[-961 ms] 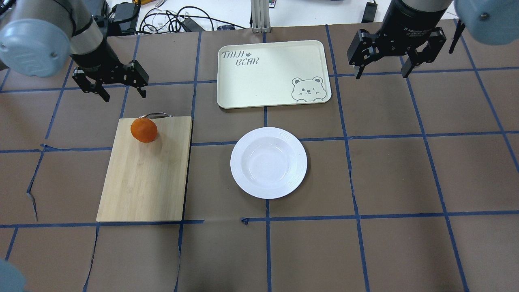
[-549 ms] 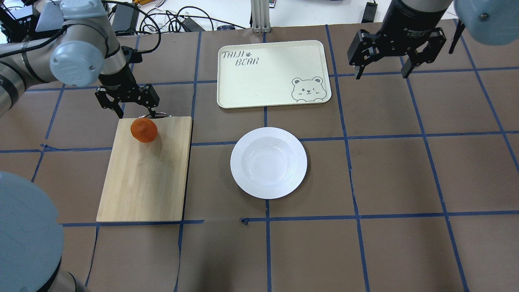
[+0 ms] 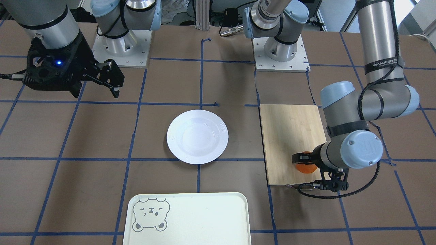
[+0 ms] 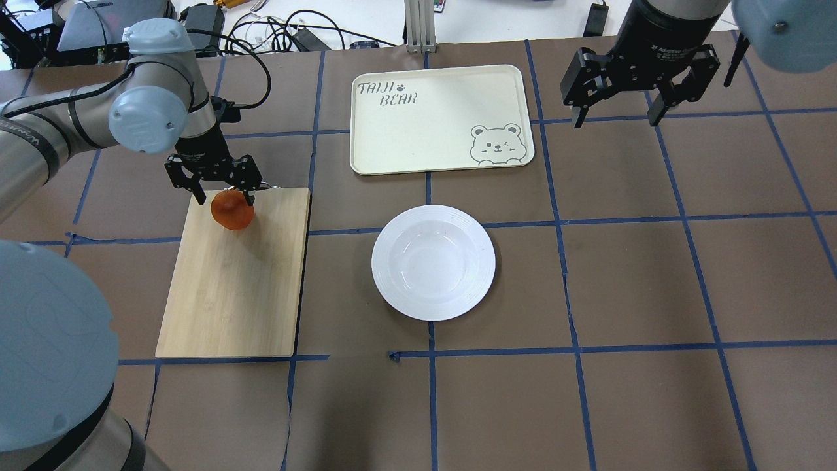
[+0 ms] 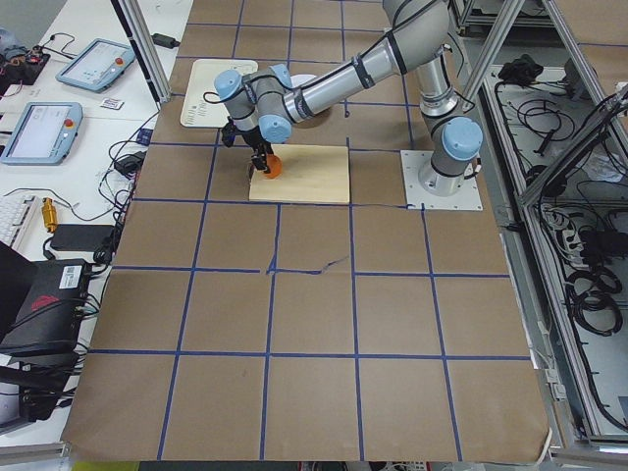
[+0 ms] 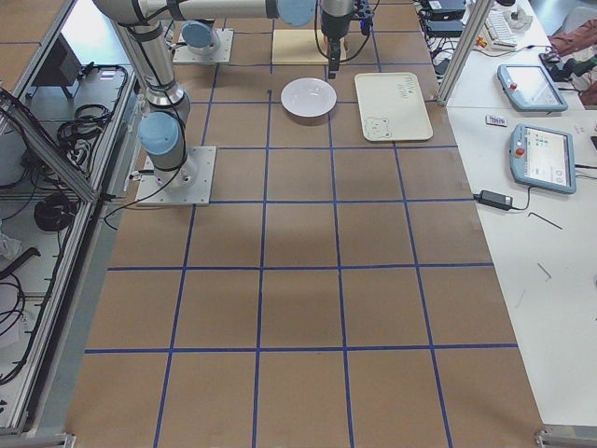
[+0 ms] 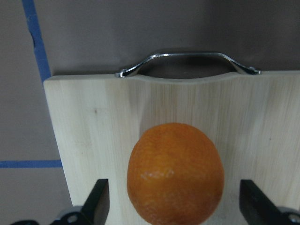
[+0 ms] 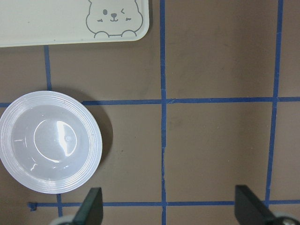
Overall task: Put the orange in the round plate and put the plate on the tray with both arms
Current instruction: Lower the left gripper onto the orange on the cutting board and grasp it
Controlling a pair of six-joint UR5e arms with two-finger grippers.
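Note:
The orange (image 4: 232,210) rests at the far end of a bamboo cutting board (image 4: 235,288), close to its metal handle (image 7: 187,61). My left gripper (image 4: 223,196) is lowered over the fruit and open. In the left wrist view, one finger (image 7: 96,201) stands on each side of the orange (image 7: 176,173) with a gap between. The round plate (image 4: 433,261) lies empty at the table's middle. Beyond it is the tray (image 4: 431,118), also empty. My right gripper (image 4: 614,119) hangs open and high at the far right, holding nothing. Its wrist view shows the plate (image 8: 49,140) below and to the left.
Brown paper with blue tape lines covers the table (image 4: 654,275). Cables and boxes (image 4: 274,33) lie past the far edge. The two arm bases (image 3: 279,51) stand on plates at the robot's side of the table.
My left arm has swung in and come down from the far left; its open fingers now straddle the orange. The right arm, plate, tray and orange have not moved.

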